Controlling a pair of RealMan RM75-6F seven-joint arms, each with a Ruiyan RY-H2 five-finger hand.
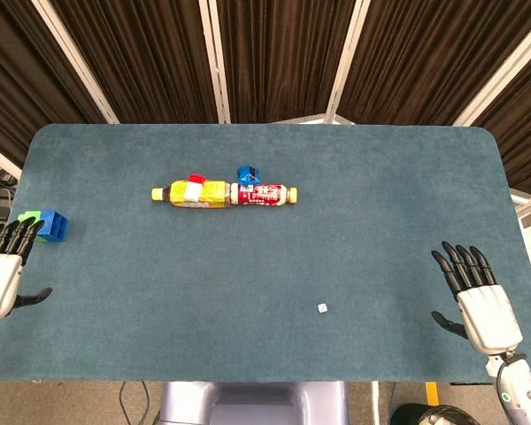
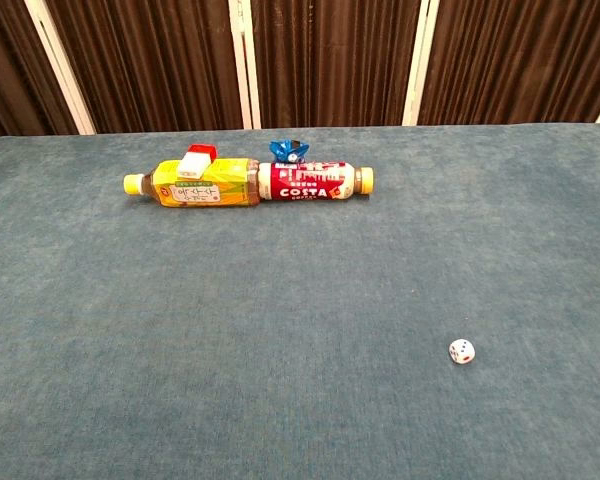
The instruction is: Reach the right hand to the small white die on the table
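Note:
The small white die point(image 1: 322, 308) lies on the blue table cloth near the front edge, right of centre; the chest view shows the die point(image 2: 462, 351) at lower right with coloured pips. My right hand point(image 1: 476, 297) is held above the table's front right, fingers spread, holding nothing, well to the right of the die. At the front left edge my left hand point(image 1: 2, 270) is raised with fingers apart and empty. Neither hand appears in the chest view.
Two bottles lie end to end at mid-table: a yellow one point(image 1: 191, 193) and a red Costa one point(image 1: 265, 194). A red-white block point(image 1: 195, 179) sits on the yellow one and a blue toy point(image 1: 248, 174) behind the red one. A green and blue cube point(image 1: 46, 225) stands by the left hand.

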